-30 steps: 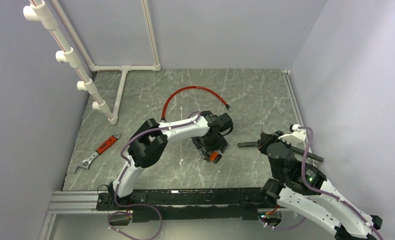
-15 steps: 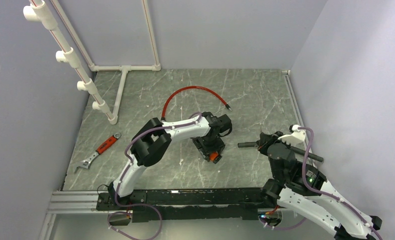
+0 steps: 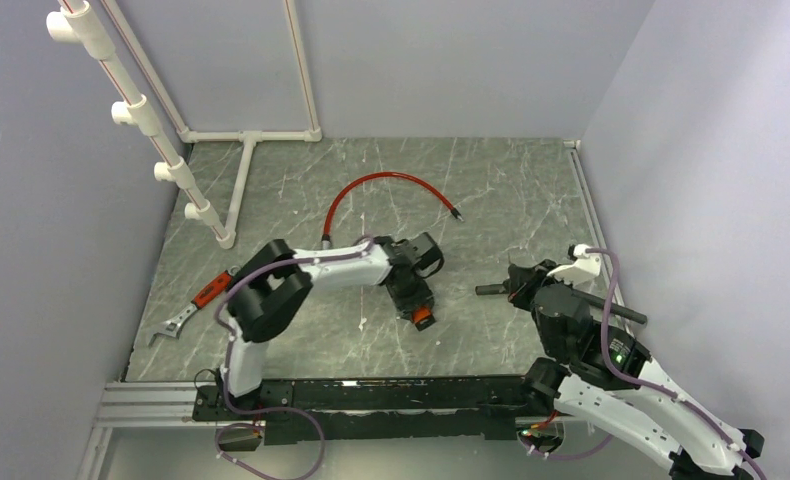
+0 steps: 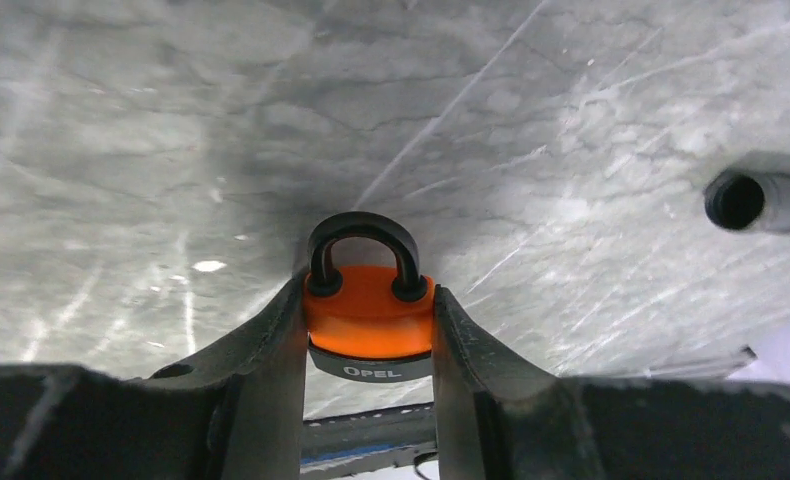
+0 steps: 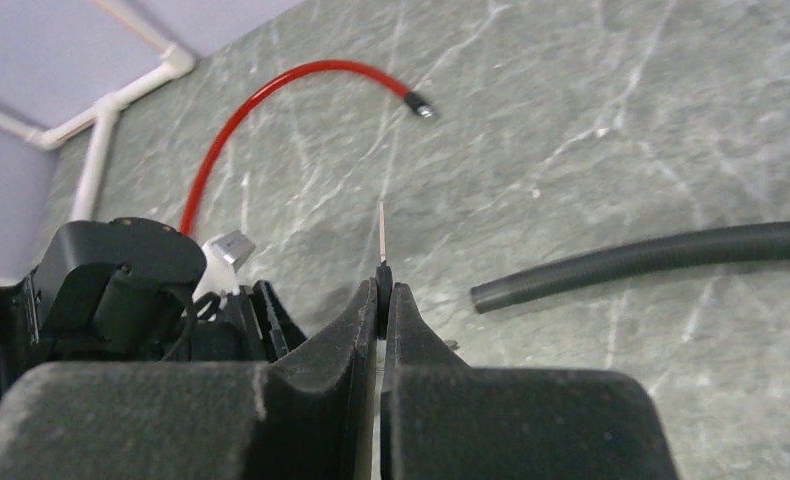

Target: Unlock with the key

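Observation:
My left gripper [image 3: 418, 308] is shut on an orange padlock [image 4: 368, 312] with a black shackle, held just above the marble table; in the top view the padlock [image 3: 423, 318] sits near the table's middle. My right gripper [image 3: 516, 283] is shut on the key [image 5: 382, 268]: its black head is pinched between the fingertips and the thin metal blade points up and away, towards the left arm. The key is well apart from the padlock, to its right.
A black corrugated hose [image 3: 611, 309] lies right of the right gripper and shows in the right wrist view [image 5: 651, 258]. A red cable [image 3: 386, 183] arcs behind the left arm. A red-handled wrench [image 3: 197, 302] lies at left. White pipes [image 3: 239, 190] stand at back left.
My left arm has swung left and its gripper has carried the padlock a little to the left. My right gripper has shifted slightly left with the key.

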Tool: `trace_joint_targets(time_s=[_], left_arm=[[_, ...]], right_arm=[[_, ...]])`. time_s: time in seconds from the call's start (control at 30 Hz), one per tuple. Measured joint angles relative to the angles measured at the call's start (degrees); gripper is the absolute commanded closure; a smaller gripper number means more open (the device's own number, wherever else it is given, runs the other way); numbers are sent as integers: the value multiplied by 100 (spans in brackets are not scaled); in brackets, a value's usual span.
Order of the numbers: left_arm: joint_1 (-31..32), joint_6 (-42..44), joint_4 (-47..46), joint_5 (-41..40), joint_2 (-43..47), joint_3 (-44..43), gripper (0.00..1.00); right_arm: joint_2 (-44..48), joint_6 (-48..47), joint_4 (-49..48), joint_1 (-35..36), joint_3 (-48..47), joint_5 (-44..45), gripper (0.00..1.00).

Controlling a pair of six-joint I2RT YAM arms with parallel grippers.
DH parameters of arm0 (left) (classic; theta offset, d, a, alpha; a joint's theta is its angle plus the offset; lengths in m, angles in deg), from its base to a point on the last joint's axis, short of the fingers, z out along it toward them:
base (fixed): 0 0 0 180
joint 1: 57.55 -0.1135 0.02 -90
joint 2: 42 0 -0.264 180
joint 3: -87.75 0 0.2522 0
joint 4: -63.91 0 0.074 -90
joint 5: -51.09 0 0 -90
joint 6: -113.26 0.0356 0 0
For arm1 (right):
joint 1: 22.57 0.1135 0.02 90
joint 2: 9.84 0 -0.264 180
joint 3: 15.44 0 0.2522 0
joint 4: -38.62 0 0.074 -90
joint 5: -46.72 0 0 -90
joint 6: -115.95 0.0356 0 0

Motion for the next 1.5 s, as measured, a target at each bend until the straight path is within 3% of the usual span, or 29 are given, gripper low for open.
trace_joint_targets(time_s=[0.23,0.47,0.63,0.83,1.07,1.5], left_arm=[[-621,579,-1714,-15,1674,2157,100],[-1665,813,-2636,581,3075,2968,100],[-2374,822,-3152,1443,3733,3217,100],[-2977,629,-3921,2594,3858,3410,100],[-3064,339,-4588,3633,3740,3414,100],[-3075,39,-5101,4330,3582,3414,100]], right_arm=[[157,-304,-977,2,278,-1084,100],[-68,-525,-2129,7,573,-2140,100],[-496,-763,-2830,7,588,-2712,100],[-1117,-968,-3261,11,496,-3154,100],[-1403,-1010,-3438,24,422,-3344,100],[-1749,-994,-3510,564,352,-3381,100]])
